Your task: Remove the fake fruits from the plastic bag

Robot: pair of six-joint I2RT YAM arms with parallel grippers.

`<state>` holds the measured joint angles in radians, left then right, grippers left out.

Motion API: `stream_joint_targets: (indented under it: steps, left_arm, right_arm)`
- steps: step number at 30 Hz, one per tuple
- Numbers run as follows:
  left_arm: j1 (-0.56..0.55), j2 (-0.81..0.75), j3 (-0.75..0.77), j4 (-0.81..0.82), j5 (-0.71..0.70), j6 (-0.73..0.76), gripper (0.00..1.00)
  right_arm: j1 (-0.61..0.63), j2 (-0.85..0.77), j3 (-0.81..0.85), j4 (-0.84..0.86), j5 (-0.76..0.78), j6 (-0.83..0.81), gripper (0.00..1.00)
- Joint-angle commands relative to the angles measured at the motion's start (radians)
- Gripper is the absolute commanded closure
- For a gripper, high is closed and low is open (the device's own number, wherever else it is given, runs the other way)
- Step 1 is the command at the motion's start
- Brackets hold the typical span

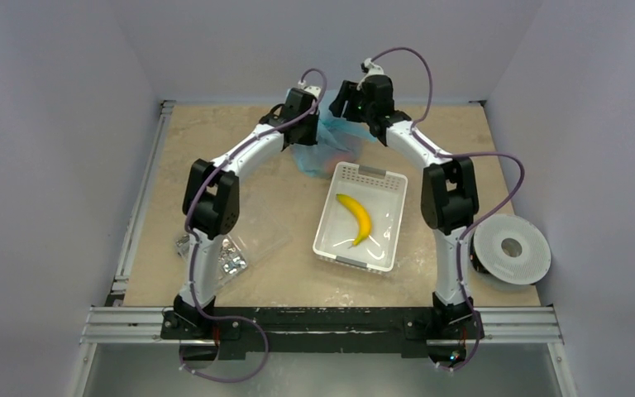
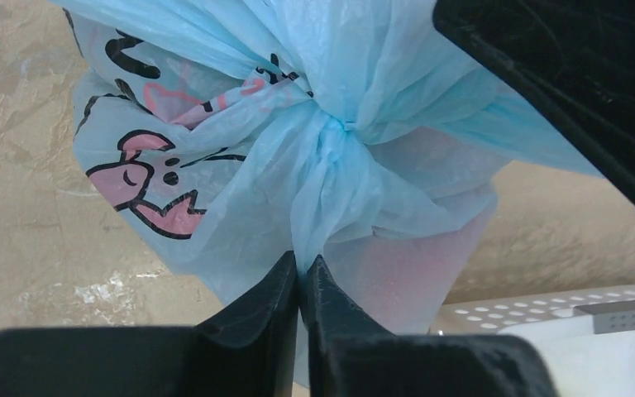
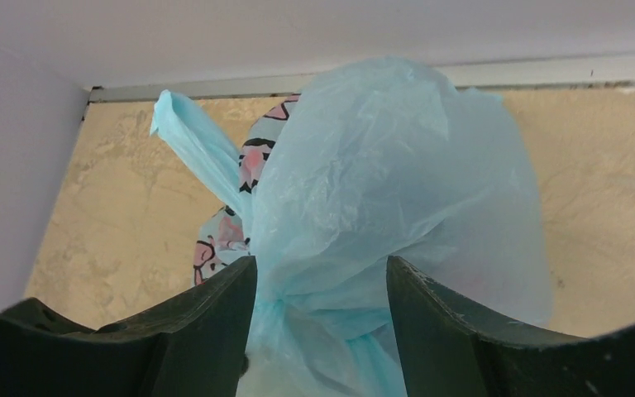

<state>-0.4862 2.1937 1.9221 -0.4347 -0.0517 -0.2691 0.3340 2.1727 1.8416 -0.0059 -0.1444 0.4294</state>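
Your left jaws are pinched shut on a fold of the plastic bag just below its knot; your right jaws gape wide around the puffed handle, gripping nothing. The bag is at the far middle of the bench, just beyond the white basket: pull now and the knot may cinch tighter or the film tear.

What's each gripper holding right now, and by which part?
The left gripper is shut on the plastic bag, pinching the twisted strip by its knot. The right gripper is open around bag plastic, gripping nothing.
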Motion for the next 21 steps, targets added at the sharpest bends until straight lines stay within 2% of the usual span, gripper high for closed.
stream_joint_targets:
  steps: [1, 6, 11, 12, 14, 17, 21]
  left_arm:
    - [0.006, -0.011, 0.034, 0.023, 0.038, -0.005, 1.00]
    - [0.006, -0.072, -0.064, 0.103, 0.076, -0.004, 1.00]
    - [0.005, -0.087, -0.072, 0.108, 0.107, -0.010, 1.00]
    - [0.005, -0.090, -0.073, 0.108, 0.113, -0.011, 1.00]
    - [0.005, -0.097, -0.081, 0.107, 0.116, -0.015, 1.00]
    - [0.005, -0.131, -0.133, 0.128, 0.108, -0.020, 1.00]
    - [0.008, -0.163, -0.181, 0.126, 0.101, -0.003, 1.00]
  right_arm:
    - [0.063, -0.050, 0.011, -0.017, 0.184, 0.168, 0.41]
    - [0.106, -0.042, -0.015, 0.000, 0.352, 0.224, 0.48]
    - [0.137, 0.054, 0.112, -0.079, 0.424, 0.198, 0.56]
    - [0.140, 0.055, 0.111, -0.068, 0.438, 0.192, 0.61]
    - [0.146, 0.061, 0.115, -0.053, 0.467, 0.176, 0.78]
    - [0.144, 0.102, 0.199, -0.113, 0.455, 0.186, 1.00]
    - [0.141, 0.106, 0.269, -0.152, 0.462, 0.203, 1.00]
